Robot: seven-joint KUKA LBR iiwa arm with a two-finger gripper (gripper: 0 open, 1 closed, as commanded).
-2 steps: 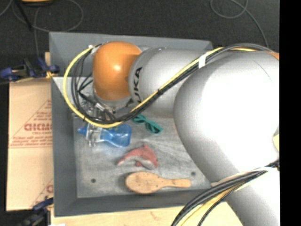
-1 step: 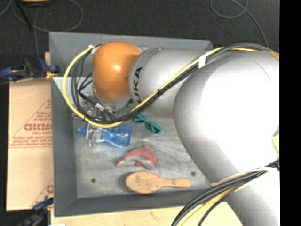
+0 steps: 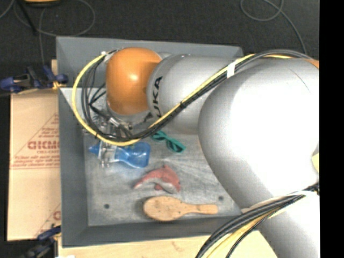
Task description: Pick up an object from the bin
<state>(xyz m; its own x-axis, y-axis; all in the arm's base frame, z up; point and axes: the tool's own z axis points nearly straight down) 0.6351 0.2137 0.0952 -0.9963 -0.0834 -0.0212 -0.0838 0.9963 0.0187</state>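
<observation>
Gripper (image 3: 109, 153) hangs over the left end of the blue bottle-shaped thing (image 3: 133, 155) in the left-middle of the bin (image 3: 72, 198) — its long axis runs left to right — and whether it is open or clamped I cannot tell.

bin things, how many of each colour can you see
blue: 1, the blue bottle-shaped thing
teal: 1, the teal glasses-like piece
pink-red: 1, the pink-red toy
tan wood: 1, the wooden brush
total: 4 in view; the arm may hide more
</observation>
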